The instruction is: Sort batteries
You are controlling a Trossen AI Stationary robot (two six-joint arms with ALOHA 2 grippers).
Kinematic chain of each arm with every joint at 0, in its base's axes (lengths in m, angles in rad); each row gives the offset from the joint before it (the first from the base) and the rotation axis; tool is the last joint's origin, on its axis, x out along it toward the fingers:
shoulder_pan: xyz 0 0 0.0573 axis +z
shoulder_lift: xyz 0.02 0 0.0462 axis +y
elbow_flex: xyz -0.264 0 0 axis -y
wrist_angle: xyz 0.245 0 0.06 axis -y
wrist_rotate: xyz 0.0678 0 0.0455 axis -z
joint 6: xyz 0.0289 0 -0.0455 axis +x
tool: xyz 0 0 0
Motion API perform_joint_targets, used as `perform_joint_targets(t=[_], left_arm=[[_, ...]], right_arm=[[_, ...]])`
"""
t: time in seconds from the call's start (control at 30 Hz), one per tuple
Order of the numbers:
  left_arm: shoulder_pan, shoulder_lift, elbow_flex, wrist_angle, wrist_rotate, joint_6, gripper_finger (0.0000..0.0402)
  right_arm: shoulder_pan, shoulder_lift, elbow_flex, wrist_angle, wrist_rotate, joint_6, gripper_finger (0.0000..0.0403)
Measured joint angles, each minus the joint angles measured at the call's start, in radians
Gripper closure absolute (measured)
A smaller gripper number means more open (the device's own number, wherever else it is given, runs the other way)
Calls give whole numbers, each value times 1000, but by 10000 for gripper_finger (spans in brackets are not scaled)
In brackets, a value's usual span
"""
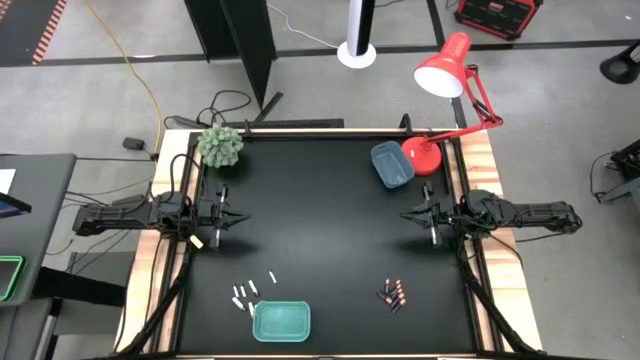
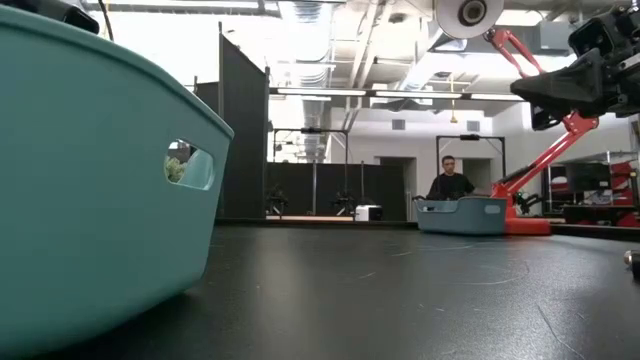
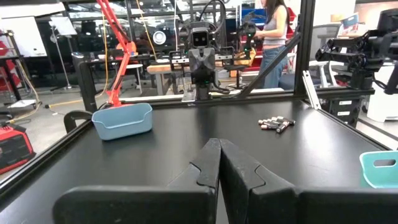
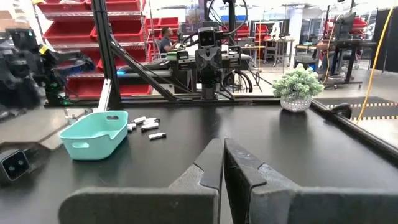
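Several whitish batteries [image 1: 250, 290] lie on the black table just beyond the teal tray [image 1: 281, 321] at the near edge; they also show in the right wrist view [image 4: 144, 126]. Several dark batteries with reddish bands [image 1: 392, 294] lie at the near right, and show in the left wrist view [image 3: 275, 123]. A blue tray [image 1: 392, 164] stands at the far right. My left gripper [image 1: 243, 214] is shut and empty above the table's left side. My right gripper [image 1: 404, 213] is shut and empty above the right side.
A small potted plant [image 1: 220, 146] stands at the far left corner. A red desk lamp [image 1: 440, 110] stands at the far right corner beside the blue tray. The middle of the table [image 1: 320, 220] is bare. People show in the room beyond.
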Motion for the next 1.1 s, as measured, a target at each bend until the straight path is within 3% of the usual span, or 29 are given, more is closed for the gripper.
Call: perform_joint_targets(t=[0.23,0.33,0.5,0.63,0.7,0.87,0.97,1.1], left_arm=[[0,0,0,102,1,-15,397],[0,0,0,167,1,-114,397],[0,0,0,331,0,-347,397],[0,2,26,361,9,-399,397],[0,16,35,359,11,-409,397],[0,82,58,475,3,-435,397],[0,147,58,575,1,-395,397],[0,240,60,695,-1,-355,397]], right_arm=[[-25,0,8,8,9,-655,369],[-29,1,7,99,6,-780,369],[-20,2,8,304,0,-670,369],[-15,10,13,591,5,-228,369],[-24,15,15,671,6,-88,369],[-41,35,122,518,8,79,369],[-34,88,192,418,8,77,369],[-1,186,270,418,-8,79,369]])
